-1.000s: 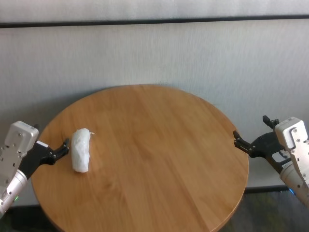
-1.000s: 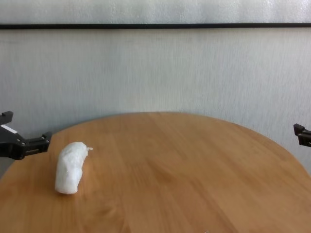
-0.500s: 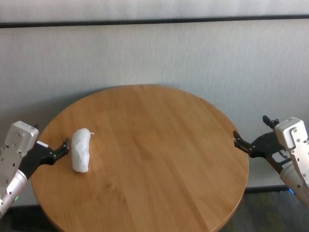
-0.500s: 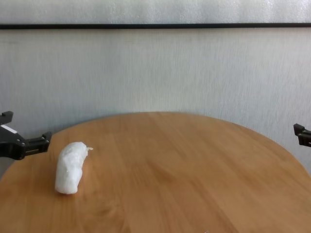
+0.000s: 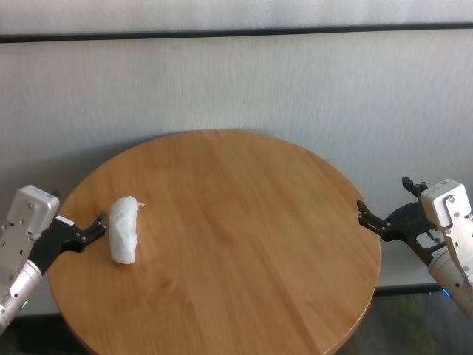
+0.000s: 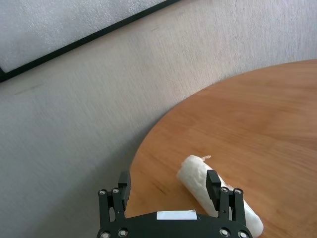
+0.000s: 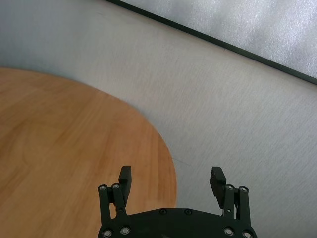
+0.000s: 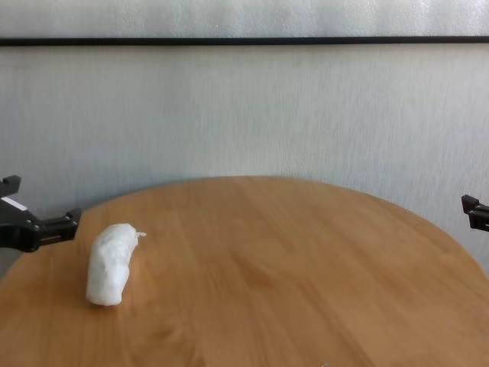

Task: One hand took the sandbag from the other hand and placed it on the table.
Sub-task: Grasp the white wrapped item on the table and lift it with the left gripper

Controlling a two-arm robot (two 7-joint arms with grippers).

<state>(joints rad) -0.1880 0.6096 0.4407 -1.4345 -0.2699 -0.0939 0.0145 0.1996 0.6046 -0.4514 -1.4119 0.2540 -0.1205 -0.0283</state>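
Sandbag (image 5: pixel 123 230) lies flat on the table (image 5: pixel 222 244) near its left edge, twisted end pointing away from the robot. Nothing grips it.

Left gripper (image 5: pixel 87 231) sits at the table's left rim, just beside the bag — fingers apart. In the left wrist view 1 finger (image 6: pixel 213 183) overlaps the bag (image 6: pixel 195 176); contact cannot be told.

Right gripper (image 5: pixel 384 222) hangs off the right rim, well apart from the bag — its 2 fingers (image 7: pixel 125 177) spread wide, holding nothing.
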